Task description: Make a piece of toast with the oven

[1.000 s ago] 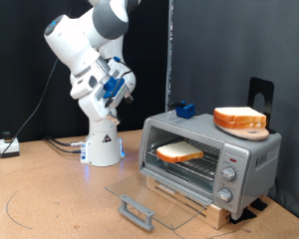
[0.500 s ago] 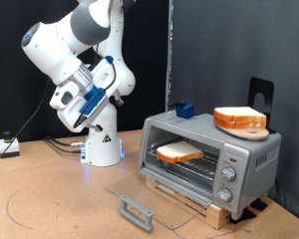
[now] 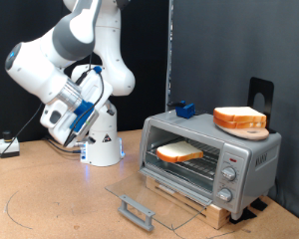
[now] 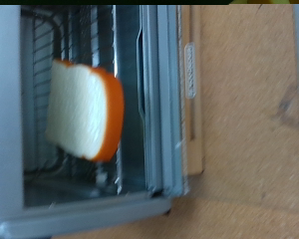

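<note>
Exterior view: piece of toast (image 3: pixel 178 152) lies flat inside open oven (image 3: pixel 251 157).

One oven (image 3: pixel 211 156) stands here, its one glass door (image 3: pixel 149 195) folded down flat, with two round knobs (image 3: pixel 228 176) down its front. One piece of toast (image 3: pixel 177 152) lies on the rack inside. One stack of slices (image 3: pixel 239 119) and one small blue block (image 3: pixel 183 109) rest on top. One robot arm (image 3: pixel 75 70) stands behind.

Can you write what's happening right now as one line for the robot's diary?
toast: on rack inside oven | oven door: open, lying flat | end effector: away at exterior view's left, holds nothing visible
</note>
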Action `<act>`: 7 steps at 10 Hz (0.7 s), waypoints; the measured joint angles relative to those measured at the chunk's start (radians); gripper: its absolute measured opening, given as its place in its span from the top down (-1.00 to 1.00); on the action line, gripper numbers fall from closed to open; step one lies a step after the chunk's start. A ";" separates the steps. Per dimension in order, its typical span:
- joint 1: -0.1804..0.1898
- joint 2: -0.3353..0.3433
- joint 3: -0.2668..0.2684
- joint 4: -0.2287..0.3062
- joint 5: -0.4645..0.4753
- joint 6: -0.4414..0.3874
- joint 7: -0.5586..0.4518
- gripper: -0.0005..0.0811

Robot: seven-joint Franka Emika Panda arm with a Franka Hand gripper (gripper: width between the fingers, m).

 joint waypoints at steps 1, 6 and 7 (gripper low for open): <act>-0.004 0.056 -0.009 0.048 -0.033 -0.053 -0.019 -0.97; -0.010 0.145 -0.016 0.096 -0.034 -0.037 -0.033 -0.97; -0.011 0.172 -0.018 0.101 -0.034 -0.010 -0.034 -0.97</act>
